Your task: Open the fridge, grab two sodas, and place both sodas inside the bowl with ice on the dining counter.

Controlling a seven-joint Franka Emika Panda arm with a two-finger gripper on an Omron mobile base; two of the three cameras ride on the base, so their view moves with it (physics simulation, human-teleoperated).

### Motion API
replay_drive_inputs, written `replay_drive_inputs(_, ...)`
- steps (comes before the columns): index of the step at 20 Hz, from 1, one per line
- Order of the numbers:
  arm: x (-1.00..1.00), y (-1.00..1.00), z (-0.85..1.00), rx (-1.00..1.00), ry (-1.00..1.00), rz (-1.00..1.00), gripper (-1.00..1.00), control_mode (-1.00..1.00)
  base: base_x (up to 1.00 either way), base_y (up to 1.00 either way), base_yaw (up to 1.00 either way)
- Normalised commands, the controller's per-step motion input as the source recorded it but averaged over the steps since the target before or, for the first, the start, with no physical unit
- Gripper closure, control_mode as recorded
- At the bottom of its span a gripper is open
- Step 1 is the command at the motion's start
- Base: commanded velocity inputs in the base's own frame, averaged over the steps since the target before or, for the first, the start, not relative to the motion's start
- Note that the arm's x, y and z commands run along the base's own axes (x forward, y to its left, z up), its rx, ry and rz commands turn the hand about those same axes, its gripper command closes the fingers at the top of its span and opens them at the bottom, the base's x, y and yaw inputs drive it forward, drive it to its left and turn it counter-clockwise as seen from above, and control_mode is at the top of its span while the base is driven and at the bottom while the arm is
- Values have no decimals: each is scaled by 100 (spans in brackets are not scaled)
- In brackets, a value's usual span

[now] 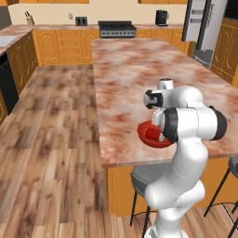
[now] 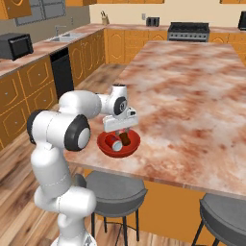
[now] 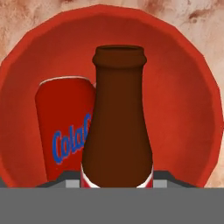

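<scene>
Here my jaws [image 2: 123,130] hang just above the red bowl [image 2: 118,142], and they are clamped on the brown bottle [image 3: 117,122], whose lower part with its red label sits between my finger tips at the bottom of the hand view while its neck and open mouth point away from me into the bowl. The bottle [image 2: 125,138] stands inside the bowl's rim, dark and slim in the right base view. Just beside it, on its left in the hand view, lies the red can [image 3: 65,131], with blue lettering on its side, touching or nearly touching the bottle; I cannot tell which. In the right base view the can [image 2: 115,144] rests on the bowl's floor with its pale end turned toward the camera. The bowl sits on the counter [image 2: 192,91], close to the near edge and toward its left corner as the right base view has it; in the left base view the bowl [image 1: 149,134] shows partly behind my arm, again by the near edge of the counter [image 1: 125,74]. Grey stools [image 2: 113,190] stand under that near edge. The fridge [image 1: 200,28] is at the far right of the room, well apart from the bowl, with one grey door standing open. A stove [image 1: 117,29] sits against the far wall.
</scene>
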Motion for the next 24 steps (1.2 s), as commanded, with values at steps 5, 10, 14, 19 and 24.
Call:
replay_drive_inputs(5, 15, 0, -29, 0, 0, 4, 100, -100, 0, 0, 0)
replay_drive_inputs(10, 2, -4, -27, 0, 0, 3, 100, -100, 0, 0, 0)
replay_drive_inputs(14, 0, -2, -30, 0, 0, 3, 100, -100, 0, 0, 0)
replay_drive_inputs(19, 0, 1, -24, 0, 0, 3, -100, -100, 0, 0, 0)
replay_drive_inputs(24, -2, 2, -16, 0, -1, 2, -100, -100, 0, 0, 0)
